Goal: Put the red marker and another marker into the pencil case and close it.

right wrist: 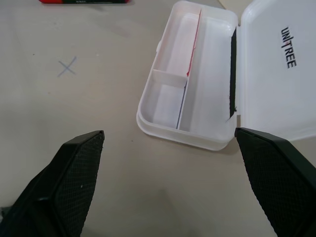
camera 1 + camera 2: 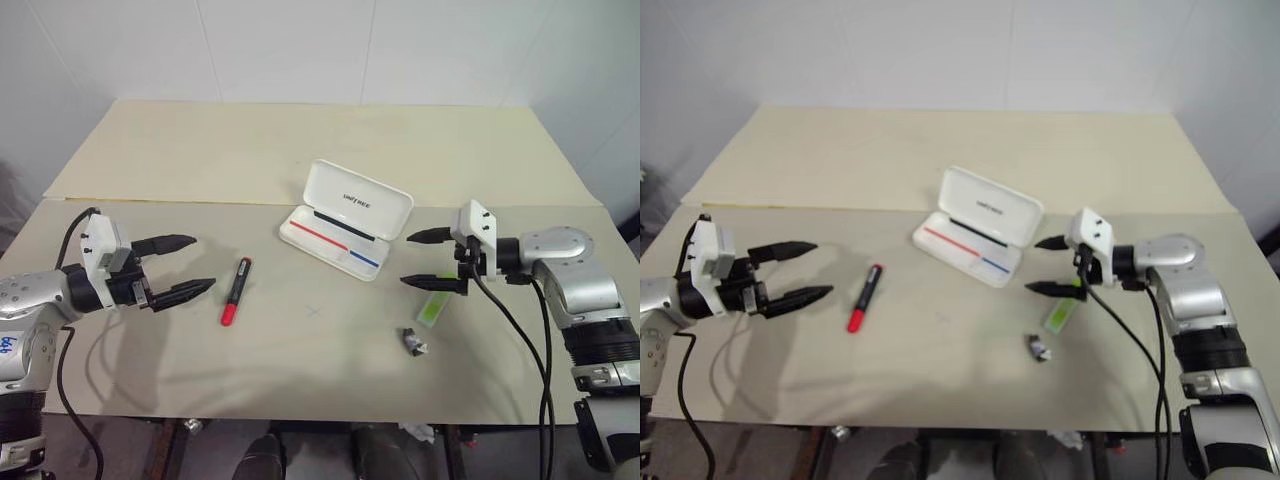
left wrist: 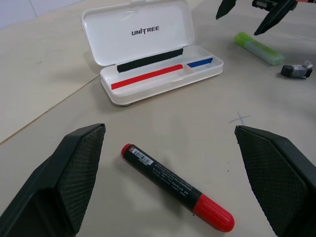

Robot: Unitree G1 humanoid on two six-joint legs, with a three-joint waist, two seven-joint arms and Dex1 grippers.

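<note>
on the table (image 2: 300,150) i count 1 white pencil case (image 2: 345,218), lid up, with 1 red stripe and 1 blue stripe inside. there is 1 red marker (image 2: 236,291) with a black barrel, and 1 light-green highlighter (image 2: 432,307). 1 small grey-black lump (image 2: 413,342) lies near the highlighter. 1 faint pencilled cross (image 2: 314,311) marks the tabletop. that makes 2 markers, 1 case, 1 odd bit.
</note>
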